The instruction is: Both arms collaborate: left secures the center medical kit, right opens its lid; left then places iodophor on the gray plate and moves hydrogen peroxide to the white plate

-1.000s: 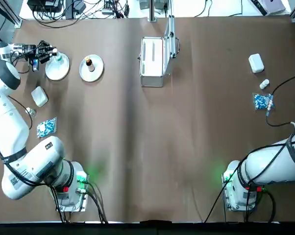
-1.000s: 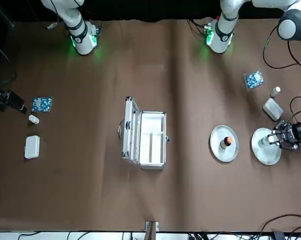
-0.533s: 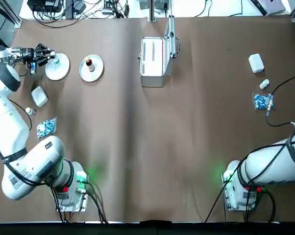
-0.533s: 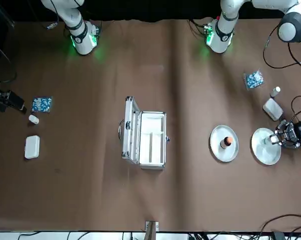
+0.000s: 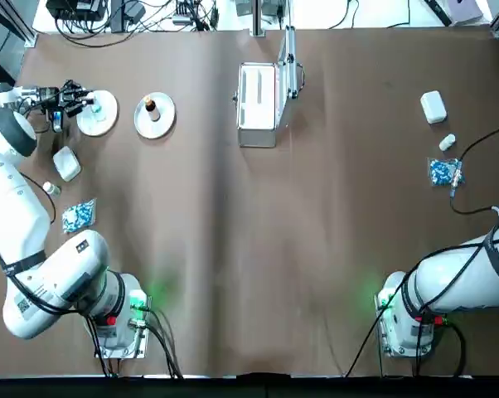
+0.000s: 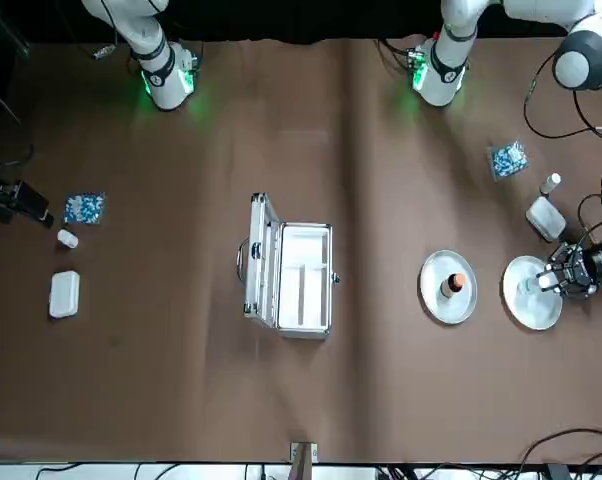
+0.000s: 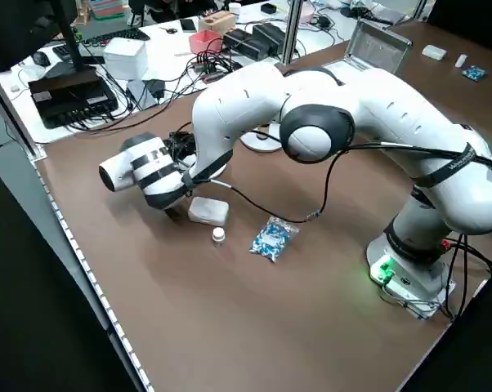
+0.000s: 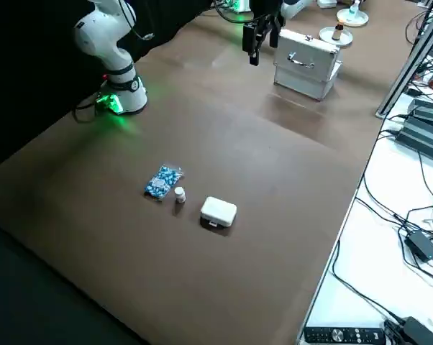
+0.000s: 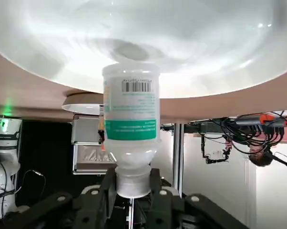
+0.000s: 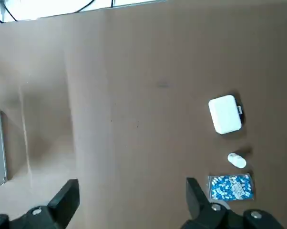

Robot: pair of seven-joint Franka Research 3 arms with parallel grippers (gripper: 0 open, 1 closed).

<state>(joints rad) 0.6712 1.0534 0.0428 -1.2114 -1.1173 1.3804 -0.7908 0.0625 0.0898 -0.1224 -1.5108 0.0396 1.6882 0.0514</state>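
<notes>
Over by the robot's left side, the left claw (image 9: 133, 179) has the clear bottle (image 9: 131, 107) by its cap.
Its fingers stand partly apart, just the cap's width, one at each side of it; the bottle is upright at the outer plate (image 6: 519, 310), though I can't tell whether its base touches. Next to that, the brown bottle (image 6: 452, 285) with the orange top stands on the inner plate (image 6: 461, 263), well clear of the claw. The medical kit (image 6: 305, 280) sits mid-worktop (image 6: 381, 390), lid (image 6: 262, 262) open. Across on the robot's right side, the right claw (image 10: 133, 198) hangs above the surface, fingers wide apart, nothing between them.
</notes>
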